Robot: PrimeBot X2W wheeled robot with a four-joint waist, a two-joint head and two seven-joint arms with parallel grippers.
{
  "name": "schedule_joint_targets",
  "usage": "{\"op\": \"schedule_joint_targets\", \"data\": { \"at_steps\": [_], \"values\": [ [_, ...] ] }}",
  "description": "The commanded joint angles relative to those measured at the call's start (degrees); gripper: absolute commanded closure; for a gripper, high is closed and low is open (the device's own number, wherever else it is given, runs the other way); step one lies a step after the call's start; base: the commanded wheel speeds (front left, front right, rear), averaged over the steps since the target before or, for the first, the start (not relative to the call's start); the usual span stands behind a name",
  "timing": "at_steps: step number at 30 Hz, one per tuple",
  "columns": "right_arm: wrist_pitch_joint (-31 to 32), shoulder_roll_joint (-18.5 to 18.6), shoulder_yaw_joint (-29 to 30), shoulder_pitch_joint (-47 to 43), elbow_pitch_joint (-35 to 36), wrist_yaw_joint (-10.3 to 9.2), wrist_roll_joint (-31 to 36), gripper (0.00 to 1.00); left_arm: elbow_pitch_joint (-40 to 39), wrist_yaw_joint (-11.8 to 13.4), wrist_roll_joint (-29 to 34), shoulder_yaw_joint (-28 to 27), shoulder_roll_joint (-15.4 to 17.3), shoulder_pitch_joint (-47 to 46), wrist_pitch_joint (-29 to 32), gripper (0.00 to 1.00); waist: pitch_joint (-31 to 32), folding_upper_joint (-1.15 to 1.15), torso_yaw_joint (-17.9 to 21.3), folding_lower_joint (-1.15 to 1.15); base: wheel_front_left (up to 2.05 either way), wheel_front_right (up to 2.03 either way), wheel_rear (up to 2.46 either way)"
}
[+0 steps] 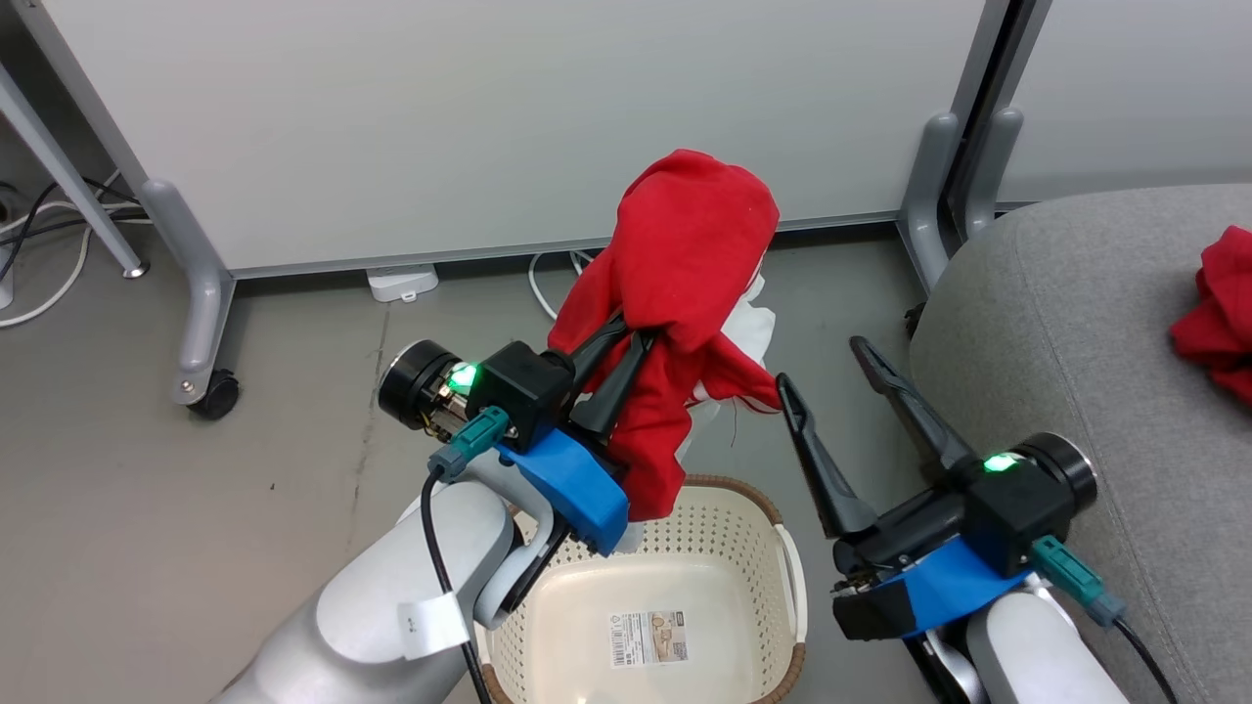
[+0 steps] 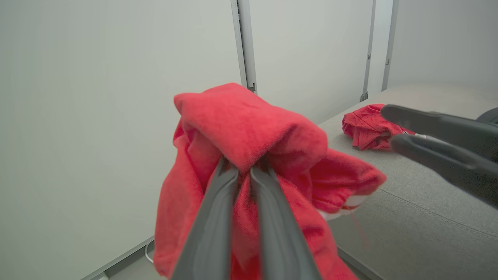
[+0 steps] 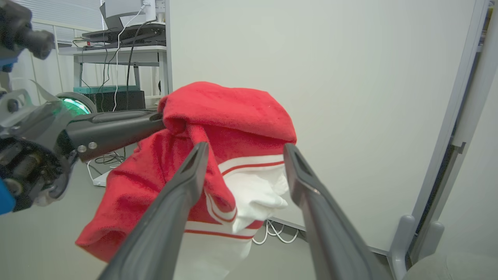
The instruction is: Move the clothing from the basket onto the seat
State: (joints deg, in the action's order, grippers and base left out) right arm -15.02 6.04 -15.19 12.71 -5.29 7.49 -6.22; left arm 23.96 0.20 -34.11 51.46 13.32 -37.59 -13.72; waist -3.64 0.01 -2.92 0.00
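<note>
Red fabric, item one: the striped garment [image 1: 694, 244], red with white trim, hangs above the far side of the basket [image 1: 729, 528]. Its lower end overlaps the far rim in the head view, and I cannot tell whether they touch. My left gripper [image 1: 626, 337] holds it, jaws narrow and pinched on a fold near the top, with the cloth draped over both fingers [image 2: 218, 217].

Item two: the plain red garment [image 1: 1218, 313] lies bunched on the seat [image 1: 1066, 323] at the far right.

Item three: the basket, cream and perforated with a brown rim, stands on the floor [image 1: 293, 440] near me, between the two arms. A paper label [image 1: 648, 638] shows on its bottom.

Item four: my right gripper [image 1: 824, 367], jaws spread wide and gripping nothing, sits just right of the hanging garment, between it and the seat, fingers aimed at the cloth.

Item five: a pale partition [image 1: 489, 127] on castor feet stands at the far side.
</note>
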Motion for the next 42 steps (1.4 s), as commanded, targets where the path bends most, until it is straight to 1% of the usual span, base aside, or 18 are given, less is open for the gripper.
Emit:
{"op": "schedule_joint_targets", "data": {
  "at_steps": [1,5,9,14,18,19,20,24,42],
  "values": [
    [-0.24,0.53,-1.36,1.53,-0.88,0.01,-0.38,0.0,-0.16,-0.14,0.38,0.12,-0.17,-0.92,-0.08,1.0,-0.41,-0.01,-0.5,0.0,0.0,0.0,0.0],
    [-0.23,1.06,-5.58,5.11,-4.68,0.0,-0.74,0.0,0.05,-0.54,0.6,0.46,-0.71,-1.91,-0.21,1.0,-1.18,-0.01,-1.52,0.0,0.0,0.0,0.0],
    [-0.24,0.76,-8.76,9.14,-9.24,0.0,-1.01,0.0,0.12,-0.74,0.99,0.83,-1.22,-2.89,-0.38,1.0,-2.12,-0.01,-2.31,0.0,0.0,0.0,0.0],
    [-0.24,-0.25,-11.29,13.72,-15.01,0.01,-1.34,0.0,0.08,-1.08,1.48,1.4,-1.89,-3.74,-0.58,1.0,-3.03,-0.01,-2.96,0.0,0.0,0.0,0.0],
    [-0.23,-0.91,-12.75,15.96,-18.05,0.01,-2.32,0.0,0.26,-1.23,1.84,1.8,-2.3,-4.08,-0.71,1.0,-3.5,-0.01,-3.25,0.0,0.0,0.0,0.0],
    [-0.23,-1.05,-12.92,16.33,-18.85,0.01,-2.65,0.68,0.28,-1.29,1.89,1.9,-2.41,-4.16,-0.68,1.0,-3.54,-0.01,-3.3,0.0,0.0,0.0,0.0],
    [-0.24,-1.21,-13.02,16.7,-19.42,0.01,-3.01,1.0,0.31,-1.37,1.92,1.92,-2.47,-4.27,-0.74,1.0,-3.61,-0.01,-3.36,0.0,0.0,0.0,0.0],
    [-0.24,-1.7,-12.94,17.54,-20.36,0.01,-3.75,1.0,0.61,-1.63,1.96,2.03,-2.57,-4.44,-0.9,1.0,-3.79,-0.01,-3.44,0.0,0.0,0.0,0.0],
    [-0.24,-1.79,-12.9,16.97,-19.8,0.01,-4.44,1.0,1.82,-1.79,1.95,2.11,-2.66,-4.75,-1.23,1.0,-3.55,-0.01,-3.14,0.0,0.0,0.0,0.0]
  ]
}}
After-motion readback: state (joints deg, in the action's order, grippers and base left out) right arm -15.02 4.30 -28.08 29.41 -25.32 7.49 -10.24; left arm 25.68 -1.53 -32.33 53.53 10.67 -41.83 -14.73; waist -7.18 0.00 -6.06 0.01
